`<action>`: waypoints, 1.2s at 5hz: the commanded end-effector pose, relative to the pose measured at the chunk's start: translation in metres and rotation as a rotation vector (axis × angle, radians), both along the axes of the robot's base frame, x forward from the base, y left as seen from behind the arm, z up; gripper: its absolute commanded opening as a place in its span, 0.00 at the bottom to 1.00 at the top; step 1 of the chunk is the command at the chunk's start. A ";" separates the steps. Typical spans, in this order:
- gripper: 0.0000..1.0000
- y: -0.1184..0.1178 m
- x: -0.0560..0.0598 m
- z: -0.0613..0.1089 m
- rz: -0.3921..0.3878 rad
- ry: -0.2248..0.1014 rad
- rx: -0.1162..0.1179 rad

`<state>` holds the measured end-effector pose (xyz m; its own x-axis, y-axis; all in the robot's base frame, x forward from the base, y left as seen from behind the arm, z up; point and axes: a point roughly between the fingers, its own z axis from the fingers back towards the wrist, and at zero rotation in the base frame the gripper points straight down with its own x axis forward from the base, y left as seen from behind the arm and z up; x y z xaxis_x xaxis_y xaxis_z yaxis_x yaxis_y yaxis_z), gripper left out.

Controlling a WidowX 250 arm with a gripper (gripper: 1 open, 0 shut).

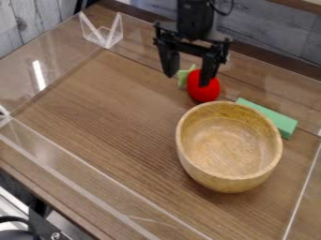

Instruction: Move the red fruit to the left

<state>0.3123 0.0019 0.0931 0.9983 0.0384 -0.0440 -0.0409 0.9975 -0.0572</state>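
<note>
Your gripper [192,72] hangs with jaws spread wide, above the red fruit [205,89] without clasping it. The fruit sits on the table just behind the wooden bowl [230,145].

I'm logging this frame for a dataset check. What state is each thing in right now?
hand: open, fingers pointing down, above the red fruit, not closed on it.
red fruit: resting on the table, partly hidden by the hand, not lifted.
wooden bowl: upright, empty.
green block: lying flat behind the bowl, partly hidden by its rim.
table: wooden, with clear walls around it.
</note>
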 end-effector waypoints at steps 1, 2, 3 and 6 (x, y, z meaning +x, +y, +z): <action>1.00 -0.002 0.007 0.003 -0.003 -0.040 0.005; 0.00 -0.003 0.008 0.000 0.000 -0.040 0.006; 0.00 -0.002 0.009 0.000 0.002 -0.042 0.005; 0.00 0.014 0.009 0.050 0.033 -0.127 -0.038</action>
